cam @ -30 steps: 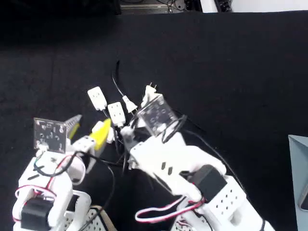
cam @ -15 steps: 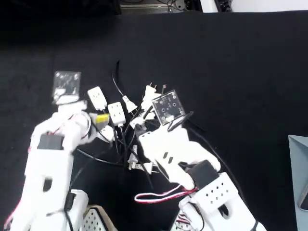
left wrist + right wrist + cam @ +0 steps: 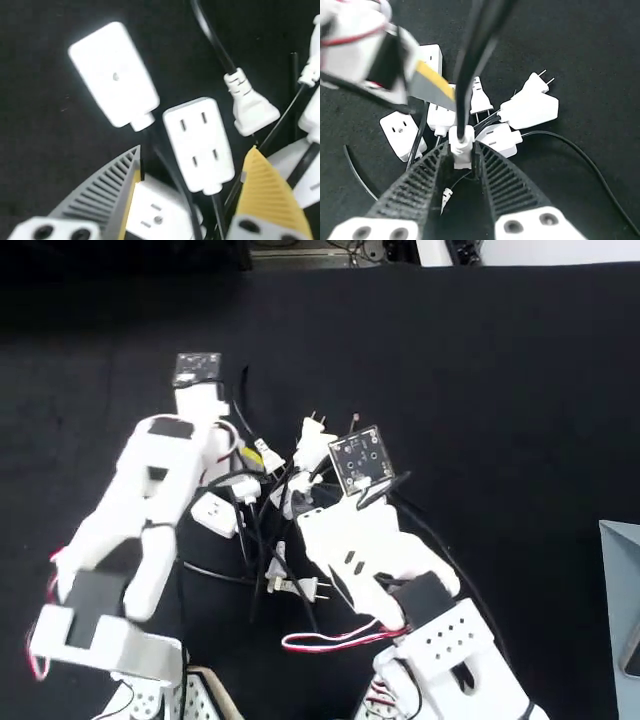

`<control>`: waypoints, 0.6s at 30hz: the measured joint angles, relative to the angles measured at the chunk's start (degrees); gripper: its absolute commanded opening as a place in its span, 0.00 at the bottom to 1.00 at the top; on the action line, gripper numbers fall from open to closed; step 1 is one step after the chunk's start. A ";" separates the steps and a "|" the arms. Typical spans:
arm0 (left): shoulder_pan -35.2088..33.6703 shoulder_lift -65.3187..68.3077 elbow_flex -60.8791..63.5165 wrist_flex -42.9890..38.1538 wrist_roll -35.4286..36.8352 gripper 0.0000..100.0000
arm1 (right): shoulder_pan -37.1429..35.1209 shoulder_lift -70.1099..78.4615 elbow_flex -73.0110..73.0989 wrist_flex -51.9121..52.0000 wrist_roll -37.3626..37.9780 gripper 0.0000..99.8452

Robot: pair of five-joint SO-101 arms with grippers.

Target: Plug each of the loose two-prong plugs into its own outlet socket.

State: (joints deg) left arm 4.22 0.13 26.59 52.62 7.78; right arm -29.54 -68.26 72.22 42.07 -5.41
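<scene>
The right gripper (image 3: 461, 150) has its jaws closed tight on the white body of a held plug (image 3: 462, 142). This plug's black cord (image 3: 470, 65) rises up from between them. Just past the fingertips lies a heap of white pieces. It includes a flat plug (image 3: 480, 97) and a broad adapter (image 3: 530, 111), which touches a small plug (image 3: 538, 81) whose two prongs stand free. A grounded socket (image 3: 402, 132) lies off to one side, face up.

The left gripper (image 3: 194, 152) hangs with its jaws spread wide and nothing between them. It straddles a socket block (image 3: 200, 145) that lies face up, with two pairs of slots showing. Just beside the block lies a smooth adapter (image 3: 112, 75).

From above, both arms lean over this tangle, which sits left of the middle of the black table (image 3: 500, 390). A stray plug (image 3: 300, 587) lies nearer the front edge, prongs pointing sideways. At the right edge stands a grey-blue box (image 3: 622, 590); what it holds cannot be told.
</scene>
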 measured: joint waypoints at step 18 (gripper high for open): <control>2.64 12.40 -7.74 -0.26 2.73 0.08 | 0.00 0.00 0.35 0.00 0.00 0.01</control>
State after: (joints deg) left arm 6.86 12.53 18.86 52.35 10.51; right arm -29.54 -68.26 72.57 42.07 -5.41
